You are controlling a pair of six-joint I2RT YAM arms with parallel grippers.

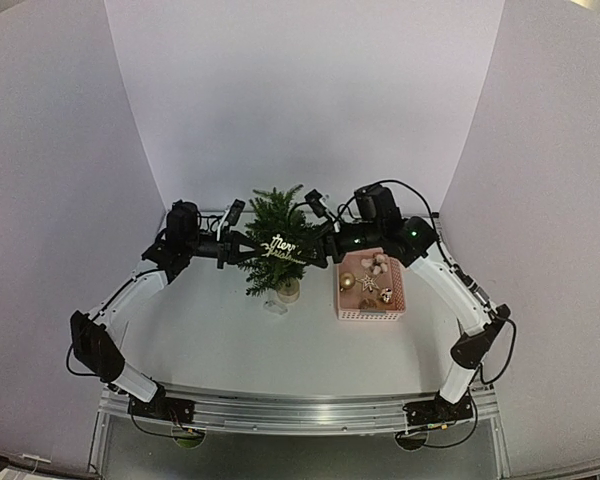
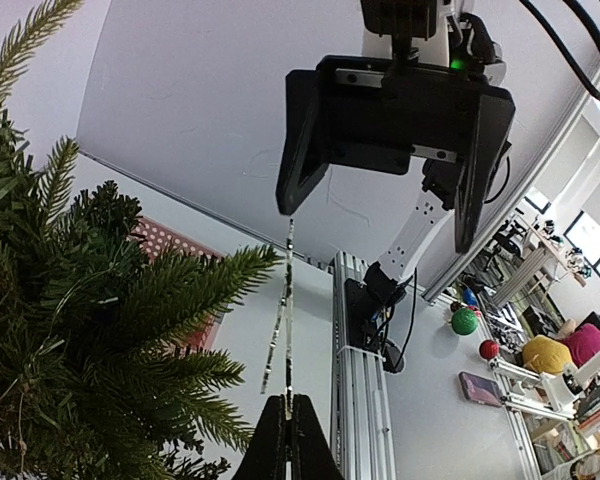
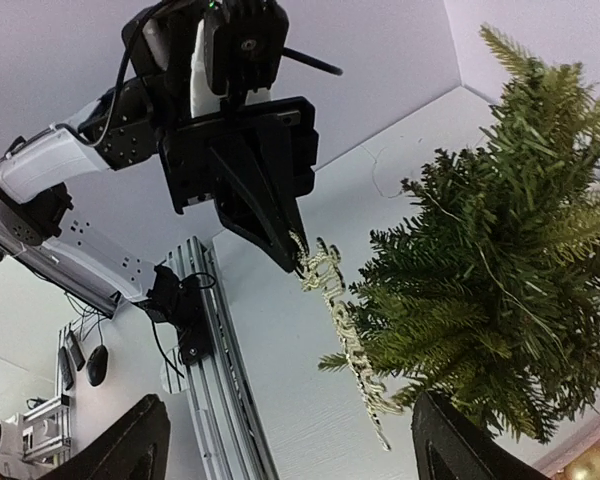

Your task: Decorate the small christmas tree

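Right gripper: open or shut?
Open: on the right gripper the fingers stand wide apart; only the left gripper pinches the gold sign.

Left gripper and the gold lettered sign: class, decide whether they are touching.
Touching. The right wrist view shows the left gripper, fingertips closed, pinching the top end of the gold lettered sign, which hangs beside the small christmas tree.

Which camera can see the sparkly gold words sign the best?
The top external view. The gold sign faces that camera, so its letters show across the front of the small christmas tree. The left wrist view sees only the sign's thin edge. The right wrist view shows it bigger but slanted, hanging beside the tree.
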